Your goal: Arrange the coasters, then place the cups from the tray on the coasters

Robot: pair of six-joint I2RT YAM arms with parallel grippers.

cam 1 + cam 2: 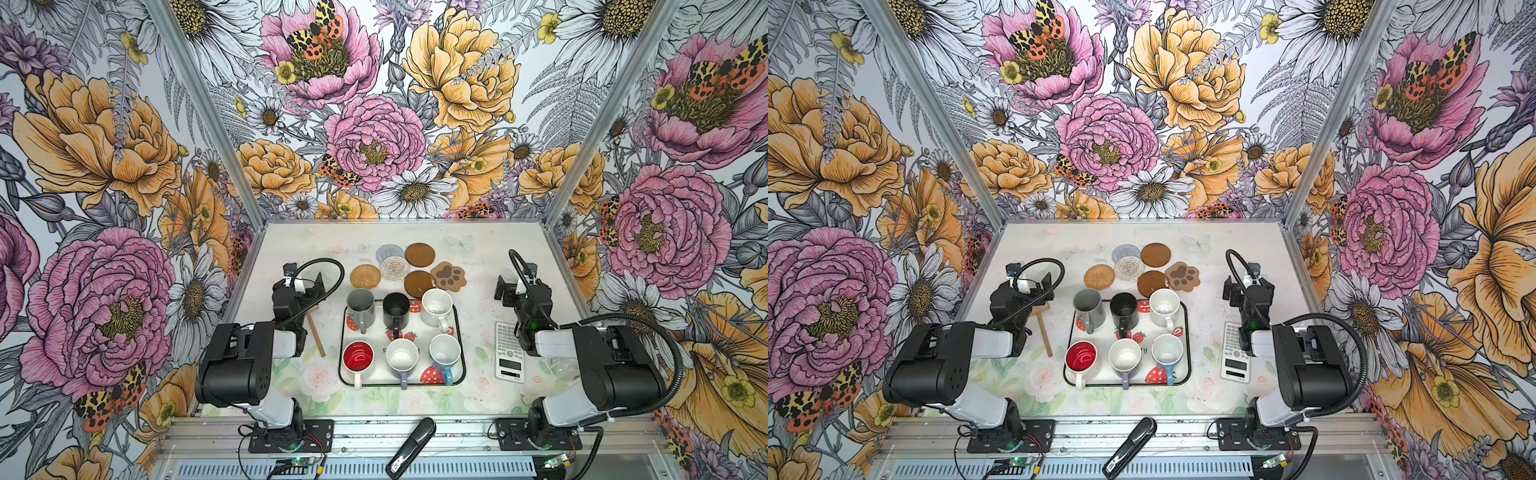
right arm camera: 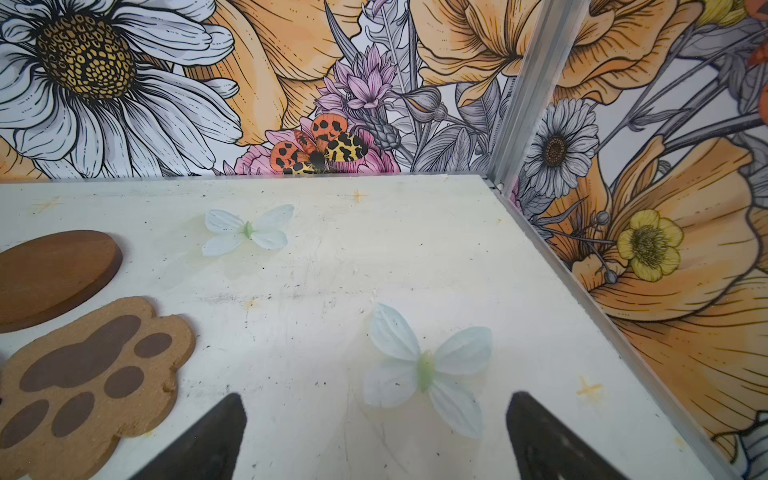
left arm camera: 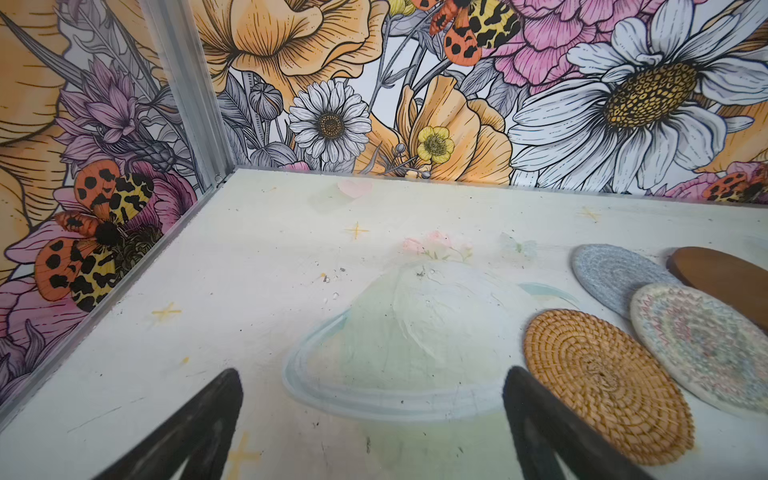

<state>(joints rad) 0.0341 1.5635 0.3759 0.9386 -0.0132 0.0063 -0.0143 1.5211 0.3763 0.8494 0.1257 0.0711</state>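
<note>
Cups [image 1: 360, 305] x6 on tray [image 1: 380, 374]; coasters [image 1: 365, 276] x6.

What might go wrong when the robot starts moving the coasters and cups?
The cream crochet coaster overlaps the grey-blue coaster, so dragging one may shift the other. The grey mug and black mug stand close on the tray, so reaching for one could bump its neighbour.

A white calculator [image 1: 509, 351] lies at the table's right, a wooden mallet [image 1: 316, 332] at its left.
</note>
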